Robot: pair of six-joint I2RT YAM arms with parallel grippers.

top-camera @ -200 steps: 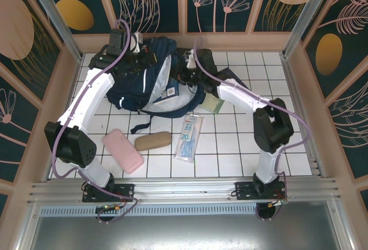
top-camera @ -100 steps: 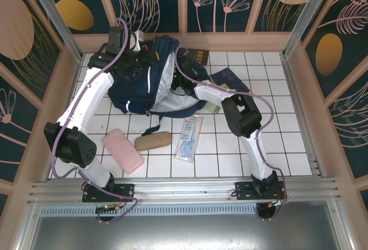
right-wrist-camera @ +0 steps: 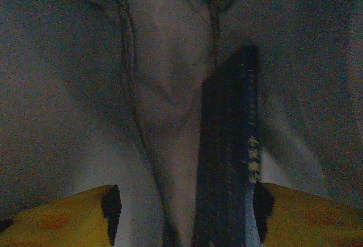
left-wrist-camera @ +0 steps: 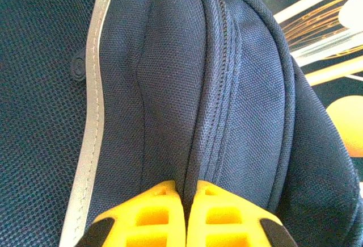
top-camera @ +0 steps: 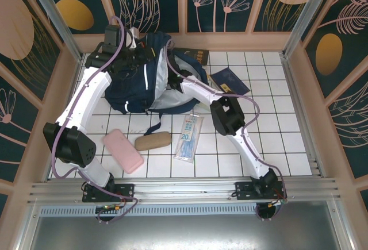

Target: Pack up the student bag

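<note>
Where the student bag [top-camera: 138,83] is laid by the far edge of the table [top-camera: 276,118], toward the far left corner, its grey inside is turned to the right. A fold of the bag's blue cloth, next to a stitched seam, is pinched by the left gripper [left-wrist-camera: 186,193]. Its yellow fingers are pressed together with the cloth between them.

The right gripper [right-wrist-camera: 184,204] is pushed into the mouth of the bag, where grey lining [right-wrist-camera: 164,88] is seen all around. Its fingers are spread wide apart. A thin dark book [right-wrist-camera: 227,162] is stood on edge between them, close against the right finger and apart from the left one, so it is not squeezed. Part of the bag's mouth is hidden by the right arm [top-camera: 198,93].

A dark box [top-camera: 191,54] is set at the far edge, just beside the bag, and a blue booklet [top-camera: 229,81] is laid to the right of it. Nearer the middle, a pink case [top-camera: 122,150], a brown pouch [top-camera: 153,141] and a clear pack [top-camera: 189,137] are lined up, apart from the bag.
</note>
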